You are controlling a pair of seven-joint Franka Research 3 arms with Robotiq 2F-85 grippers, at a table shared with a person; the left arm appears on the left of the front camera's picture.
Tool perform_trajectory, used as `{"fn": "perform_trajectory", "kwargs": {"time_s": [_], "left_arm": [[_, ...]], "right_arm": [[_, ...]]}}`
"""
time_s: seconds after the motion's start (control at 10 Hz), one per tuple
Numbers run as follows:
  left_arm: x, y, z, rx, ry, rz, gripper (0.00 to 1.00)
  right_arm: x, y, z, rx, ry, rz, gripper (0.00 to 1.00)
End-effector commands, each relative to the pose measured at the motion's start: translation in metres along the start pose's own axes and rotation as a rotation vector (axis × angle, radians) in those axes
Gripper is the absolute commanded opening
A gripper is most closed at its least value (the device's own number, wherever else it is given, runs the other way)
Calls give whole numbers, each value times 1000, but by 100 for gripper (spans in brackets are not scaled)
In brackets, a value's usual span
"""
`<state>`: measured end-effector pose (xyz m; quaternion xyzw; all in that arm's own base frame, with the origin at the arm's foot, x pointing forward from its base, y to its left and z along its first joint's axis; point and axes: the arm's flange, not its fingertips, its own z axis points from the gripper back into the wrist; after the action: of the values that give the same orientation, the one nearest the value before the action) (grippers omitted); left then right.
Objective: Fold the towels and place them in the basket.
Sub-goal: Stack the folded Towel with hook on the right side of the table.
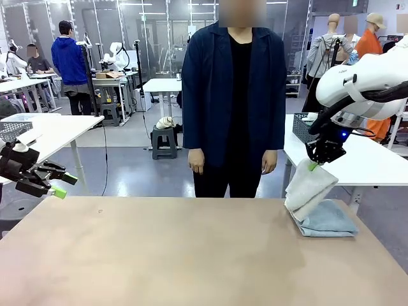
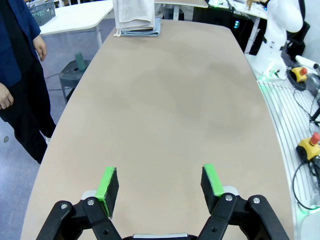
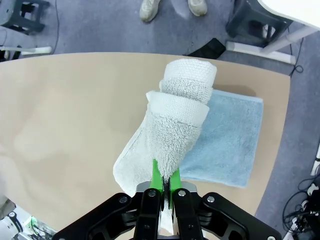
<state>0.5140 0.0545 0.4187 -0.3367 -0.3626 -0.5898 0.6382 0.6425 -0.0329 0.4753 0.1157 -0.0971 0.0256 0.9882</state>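
A cream-white towel (image 1: 308, 189) hangs folded from my right gripper (image 1: 313, 167), which is shut on its upper edge at the table's far right. Its lower end rests on a pale blue-grey towel (image 1: 328, 220) lying flat on the table. From the right wrist camera, the white towel (image 3: 172, 125) droops from the closed green pads (image 3: 157, 177) over the blue towel (image 3: 227, 140). My left gripper (image 1: 56, 185) hovers open off the table's left edge, nothing between its fingers (image 2: 107, 185). Both towels (image 2: 136, 17) appear far off in the left wrist view. The basket is in view.
A person (image 1: 234, 95) stands at the far side of the table (image 1: 159, 255) with hands down. A pale grey mesh basket (image 1: 14, 129) sits on a white table at the left. A stool (image 2: 75, 75) stands beside the table edge.
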Motion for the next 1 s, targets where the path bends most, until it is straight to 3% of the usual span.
{"fn": "perform_trajectory", "kwargs": {"time_s": [0.0,0.3,0.9], "left_arm": [[1,-1,1,-4,4,-9,85],[1,-1,1,-4,4,-9,85],[1,-1,1,-4,4,-9,85]], "right_arm": [[13,-17,-2,65,-21,45,6],[21,-49,-9,95,4,23,6],[20,-113,-53,123,156,-17,6]]}}
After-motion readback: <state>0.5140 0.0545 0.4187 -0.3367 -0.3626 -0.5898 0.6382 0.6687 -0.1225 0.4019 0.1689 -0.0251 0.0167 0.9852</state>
